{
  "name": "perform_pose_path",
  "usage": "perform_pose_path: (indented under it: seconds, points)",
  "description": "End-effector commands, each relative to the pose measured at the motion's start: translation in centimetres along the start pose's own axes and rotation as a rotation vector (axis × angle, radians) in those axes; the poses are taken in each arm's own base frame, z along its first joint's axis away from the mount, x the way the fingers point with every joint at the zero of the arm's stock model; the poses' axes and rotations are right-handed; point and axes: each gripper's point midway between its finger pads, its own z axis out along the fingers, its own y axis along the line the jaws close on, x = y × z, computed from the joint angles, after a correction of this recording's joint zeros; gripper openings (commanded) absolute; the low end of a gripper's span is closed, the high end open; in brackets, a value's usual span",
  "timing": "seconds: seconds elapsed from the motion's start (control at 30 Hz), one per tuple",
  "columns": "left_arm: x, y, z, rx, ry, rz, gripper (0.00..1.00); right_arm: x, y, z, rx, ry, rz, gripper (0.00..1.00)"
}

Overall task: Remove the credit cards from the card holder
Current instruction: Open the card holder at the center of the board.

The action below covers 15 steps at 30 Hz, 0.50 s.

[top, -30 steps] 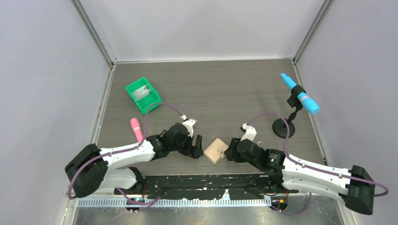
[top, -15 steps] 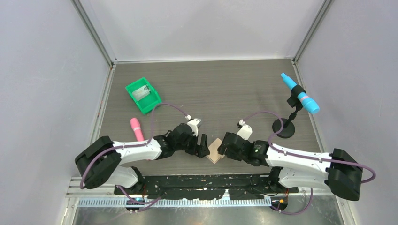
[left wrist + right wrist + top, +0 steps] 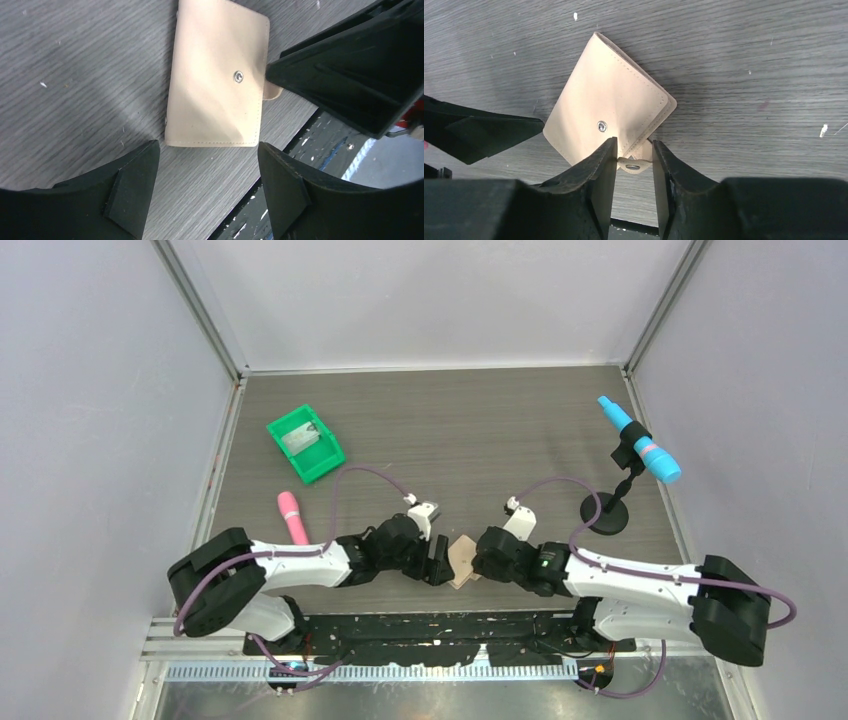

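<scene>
The card holder (image 3: pixel 462 558) is a tan folded wallet lying shut on the table close to its front edge, with a snap stud on its top face (image 3: pixel 215 85). The credit cards are hidden inside it. My right gripper (image 3: pixel 634 145) has its narrow jaws closing on the holder's small strap tab (image 3: pixel 634 164), which fills the gap between them. My left gripper (image 3: pixel 206 155) stands wide open just off the holder's short edge on the opposite side, with only bare table between its fingers. In the top view the left gripper (image 3: pixel 440 562) and right gripper (image 3: pixel 480 558) flank the holder.
A green bin (image 3: pixel 305 443) with a grey item inside stands at the back left. A pink cylinder (image 3: pixel 291 515) lies behind my left forearm. A blue tool on a black stand (image 3: pixel 640 452) is at the right. The table's front edge (image 3: pixel 300 145) runs right beside the holder.
Both arms have closed in on the card holder from either side. The right jaws opened a little, then narrowed around the strap tab. The left jaws have narrowed slightly.
</scene>
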Motion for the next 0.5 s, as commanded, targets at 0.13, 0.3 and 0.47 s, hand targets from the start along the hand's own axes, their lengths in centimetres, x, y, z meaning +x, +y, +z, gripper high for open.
perform_pose_path:
  seconds: [0.13,0.3,0.47]
  points:
    - [-1.4,-0.8,-0.4,-0.179,-0.038,0.195,0.75,0.3,0.2,-0.5,-0.209,-0.05,-0.011,0.21]
    - [-1.5,-1.2,0.0,-0.253,-0.033,0.28,0.78,-0.2,0.2,-1.2,-0.258,-0.082,-0.027,0.06]
    - [-1.2,-2.0,0.8,-0.301,-0.013,0.371,0.79,-0.8,0.2,-1.9,-0.298,-0.117,-0.029,0.05]
